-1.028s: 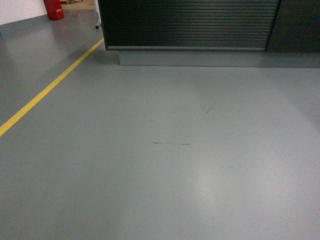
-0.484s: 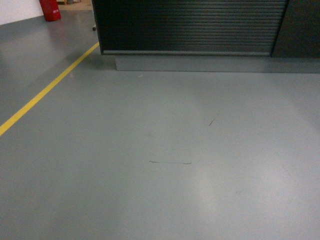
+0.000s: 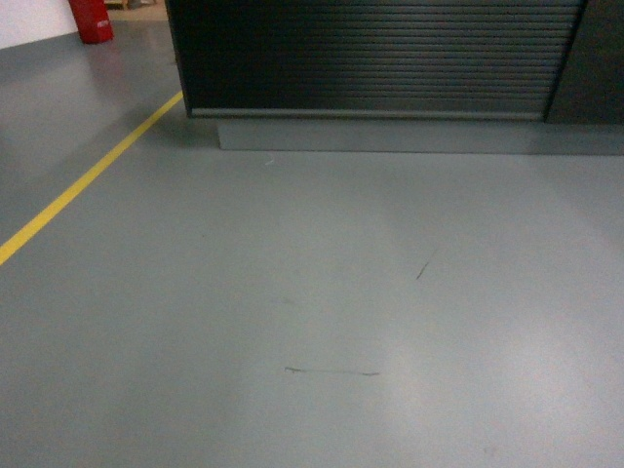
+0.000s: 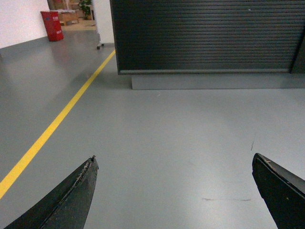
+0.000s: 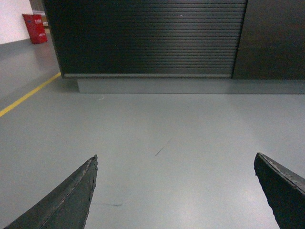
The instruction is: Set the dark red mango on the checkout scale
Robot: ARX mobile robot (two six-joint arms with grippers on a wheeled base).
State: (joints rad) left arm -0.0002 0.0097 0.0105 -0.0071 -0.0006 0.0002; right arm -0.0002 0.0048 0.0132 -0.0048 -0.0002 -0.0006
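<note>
The checkout (image 3: 370, 58) stands at the far edge of the grey floor (image 3: 312, 292), its ribbed black front above a grey plinth (image 3: 409, 136). A yellow line (image 3: 88, 180) runs along the floor's left side toward a red bin (image 3: 90, 19). Neither mango nor scale shows in any view. The left gripper (image 4: 174, 191) and right gripper (image 5: 174, 191) both hang over bare floor, jaws spread wide, holding nothing.

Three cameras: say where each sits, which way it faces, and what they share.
Head: on the robot, slanting down at grey floor toward the checkout; no body shows.
Left wrist: low, facing forward; open left gripper frames the floor.
Right wrist: likewise; open right gripper.
Shared: all show the checkout's ribbed front and the yellow line.
</note>
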